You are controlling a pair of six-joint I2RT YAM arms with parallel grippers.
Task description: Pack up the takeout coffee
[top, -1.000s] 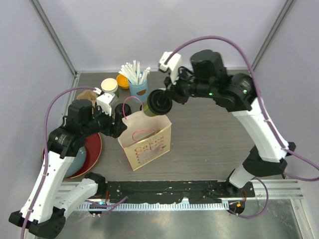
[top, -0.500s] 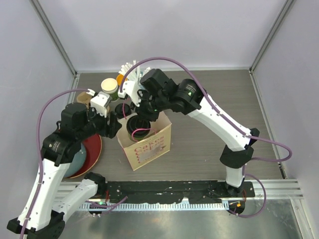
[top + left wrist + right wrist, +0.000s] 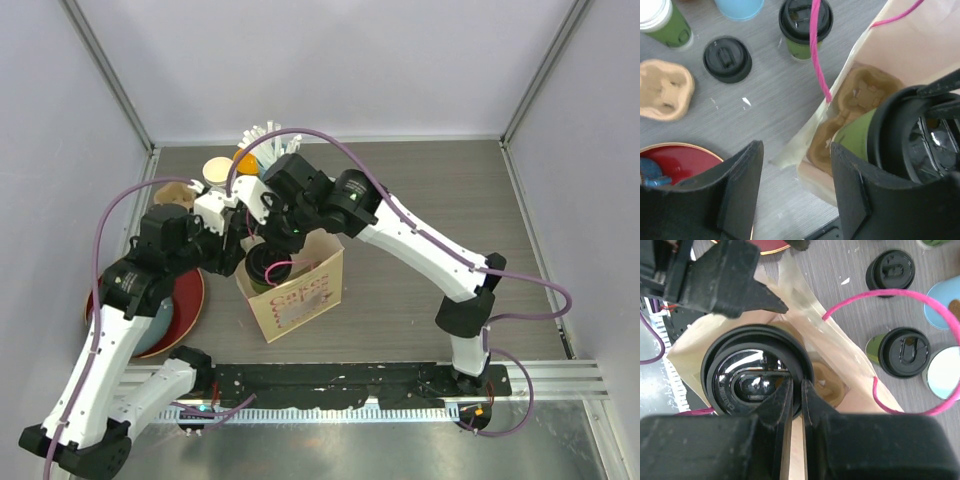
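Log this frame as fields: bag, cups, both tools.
bag: paper bag, upright, open, cardboard carrier at bottom
held: green cup, lidded, in bag's mouth, seating unclear
right: right tool shut on green cup's lid rim
left: left tool open, straddling bag's wall edge
waiting: second cup, lidded, standing on table near bag
loose: black lid on table

Pale lilac walls (image 3: 330,60) enclose a grey table (image 3: 460,180).
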